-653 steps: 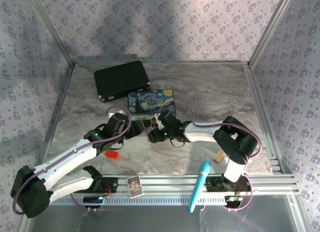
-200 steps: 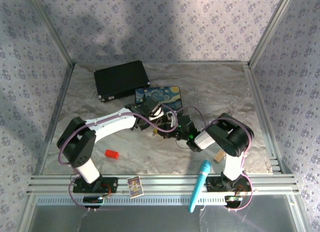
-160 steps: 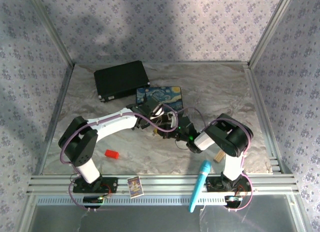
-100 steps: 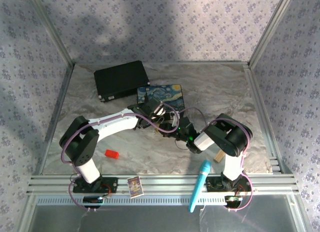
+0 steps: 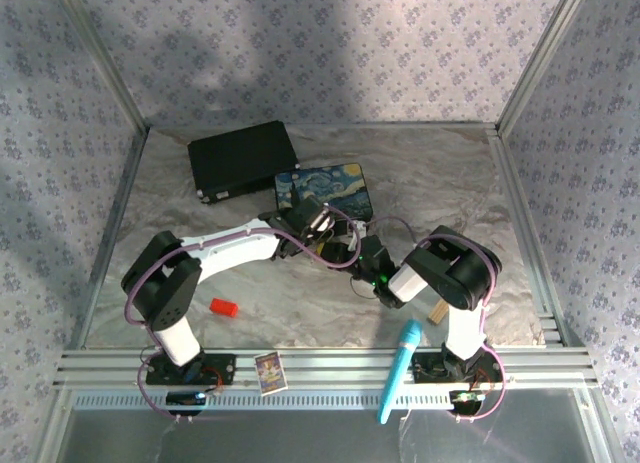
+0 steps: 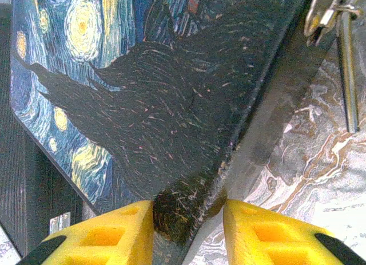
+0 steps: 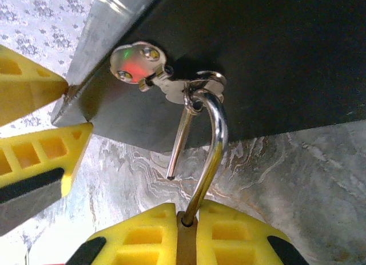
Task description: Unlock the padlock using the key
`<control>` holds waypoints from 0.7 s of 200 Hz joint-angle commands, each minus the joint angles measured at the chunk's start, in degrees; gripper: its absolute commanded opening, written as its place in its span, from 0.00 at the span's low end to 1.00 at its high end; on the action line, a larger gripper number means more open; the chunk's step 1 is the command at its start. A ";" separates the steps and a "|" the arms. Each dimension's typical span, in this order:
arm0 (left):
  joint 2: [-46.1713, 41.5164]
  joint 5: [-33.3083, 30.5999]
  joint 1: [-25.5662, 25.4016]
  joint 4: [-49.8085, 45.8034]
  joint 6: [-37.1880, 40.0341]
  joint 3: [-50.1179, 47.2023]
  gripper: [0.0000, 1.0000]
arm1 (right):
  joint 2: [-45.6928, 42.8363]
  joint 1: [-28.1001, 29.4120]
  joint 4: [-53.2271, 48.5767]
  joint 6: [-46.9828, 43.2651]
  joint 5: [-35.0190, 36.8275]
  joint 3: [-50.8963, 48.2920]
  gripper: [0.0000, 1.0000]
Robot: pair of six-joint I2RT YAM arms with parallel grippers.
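At the near edge of the painted tin box (image 5: 325, 183) both arms are meeting over the marble table (image 5: 440, 183). The left gripper (image 6: 186, 212) is pinching a corner of the tin, jaws clamped on its lid and side with the yellow pads pressing either face. In the right wrist view those same left fingers (image 7: 40, 150) are showing just beside the tin's side wall. The right gripper (image 7: 186, 214) is holding the padlock (image 7: 205, 173) by its brass body, jaws closed tight on it, body mostly hidden between the pads. The padlock is sitting just off the tin's side, its silver shackle curving up and hooking through the small ring of the tin's hasp (image 7: 137, 62). A thin silver pin (image 7: 180, 142) is hanging from that same ring beside the shackle, tip pointing down at the marble; I cannot tell if it is the key. Beyond the tin, a black case (image 5: 243, 160) is lying flat, nearly touching it. Well nearer than the tin, a red block (image 5: 224, 307) and a blue microphone (image 5: 398, 371) are lying apart from each other.
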 commanded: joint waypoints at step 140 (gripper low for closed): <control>7.85 9.45 1.38 -9.83 -2.25 -6.38 0.35 | 0.97 -5.75 9.40 7.15 6.69 0.31 0.00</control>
